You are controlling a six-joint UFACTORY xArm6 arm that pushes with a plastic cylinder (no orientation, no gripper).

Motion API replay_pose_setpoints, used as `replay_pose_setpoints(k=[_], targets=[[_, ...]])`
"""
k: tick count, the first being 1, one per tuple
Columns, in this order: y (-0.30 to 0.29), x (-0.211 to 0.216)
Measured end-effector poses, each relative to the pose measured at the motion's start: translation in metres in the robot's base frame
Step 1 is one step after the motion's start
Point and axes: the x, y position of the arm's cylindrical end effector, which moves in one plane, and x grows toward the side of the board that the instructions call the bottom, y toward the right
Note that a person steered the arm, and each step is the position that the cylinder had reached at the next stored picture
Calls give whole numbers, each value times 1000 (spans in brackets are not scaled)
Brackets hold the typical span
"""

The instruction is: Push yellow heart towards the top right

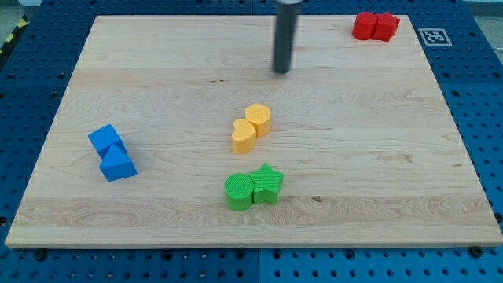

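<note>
The yellow heart [244, 136] lies near the middle of the wooden board [377, 157]. A second yellow block [258, 119], roughly hexagonal, touches it at its upper right. My tip [282, 71] stands toward the view's top, above and a little right of both yellow blocks, well apart from them. The rod rises out of the top of the view.
Two blue blocks [111, 152] touch each other at the view's left. A green cylinder [239, 192] and a green star [267, 183] sit together below the yellow blocks. Two red blocks [375, 26] sit at the top right corner.
</note>
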Motion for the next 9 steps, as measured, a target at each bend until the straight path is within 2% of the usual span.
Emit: replay_pose_setpoints(k=[1, 2, 3, 4, 7, 9], targets=[[-71, 43], [-115, 105], [-115, 140], [-110, 140], [-25, 139], [-7, 139]])
